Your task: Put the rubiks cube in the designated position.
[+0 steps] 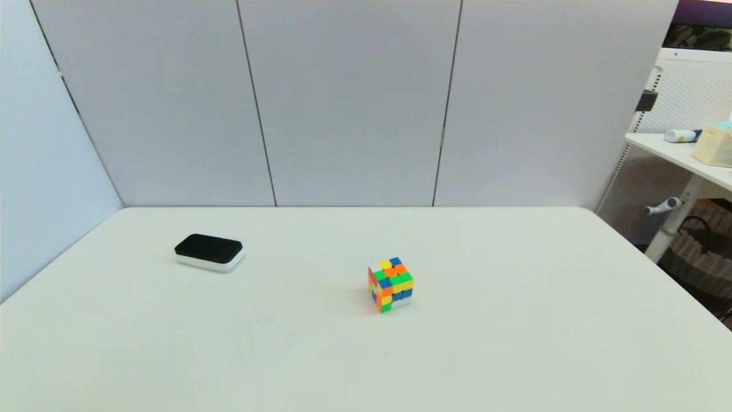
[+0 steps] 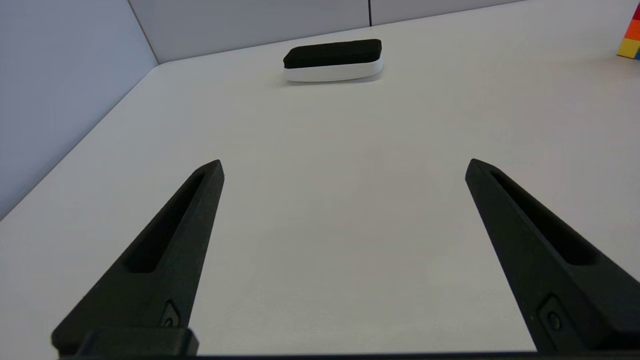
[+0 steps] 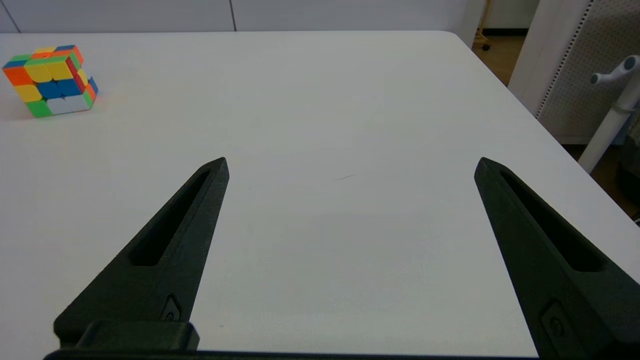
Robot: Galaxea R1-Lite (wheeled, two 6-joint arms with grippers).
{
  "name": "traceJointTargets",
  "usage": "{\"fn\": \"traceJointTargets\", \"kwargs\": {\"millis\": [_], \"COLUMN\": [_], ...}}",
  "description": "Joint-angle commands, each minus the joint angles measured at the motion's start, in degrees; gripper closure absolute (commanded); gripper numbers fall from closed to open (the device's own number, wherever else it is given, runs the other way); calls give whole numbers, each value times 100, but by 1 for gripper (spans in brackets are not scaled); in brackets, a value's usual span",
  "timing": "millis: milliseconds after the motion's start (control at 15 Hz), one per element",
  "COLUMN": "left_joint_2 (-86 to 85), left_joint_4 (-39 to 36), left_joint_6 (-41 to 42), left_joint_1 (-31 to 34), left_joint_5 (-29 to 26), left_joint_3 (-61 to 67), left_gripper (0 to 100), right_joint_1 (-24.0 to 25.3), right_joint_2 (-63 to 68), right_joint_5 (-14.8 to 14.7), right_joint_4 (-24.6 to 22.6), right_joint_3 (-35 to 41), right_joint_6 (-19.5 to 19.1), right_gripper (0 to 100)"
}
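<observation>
The rubiks cube (image 1: 391, 284) stands on the white table (image 1: 514, 320) a little right of centre, scrambled in orange, green, yellow, blue and white. The right wrist view shows the rubiks cube (image 3: 50, 80) far off to one side of my right gripper (image 3: 351, 162), which is open with nothing between its fingers. My left gripper (image 2: 344, 164) is also open and empty above bare tabletop; a corner of the rubiks cube (image 2: 631, 37) shows at that picture's edge. Neither arm appears in the head view.
A flat white pad with a black top (image 1: 209, 252) lies at the table's left rear; the left wrist view has the pad (image 2: 333, 61) straight ahead of the fingers. Grey panels wall the back and left. A shelf and stand (image 1: 680, 171) sit beyond the right edge.
</observation>
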Motion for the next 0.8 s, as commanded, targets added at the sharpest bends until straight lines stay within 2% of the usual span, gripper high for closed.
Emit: {"fn": "traceJointTargets", "kwargs": {"millis": [67, 400, 533, 800], "left_joint_2": [7, 7, 438, 2820], "left_joint_4": [14, 40, -83, -145], "left_joint_6": [-21, -250, -232, 31], "left_joint_1": [0, 0, 18, -325], "left_joint_5": [14, 23, 190, 225], "left_joint_3": [0, 0, -185, -2188], "left_gripper": [0, 0, 0, 0], "right_joint_1": [0, 0, 0, 0], "right_joint_2": [7, 7, 7, 7], "right_joint_5": [5, 5, -4, 5], "right_joint_4": [-4, -4, -4, -4], "right_joint_3": [0, 0, 0, 0], "right_joint_6": [-1, -1, -1, -1], "right_gripper": [0, 0, 0, 0]}}
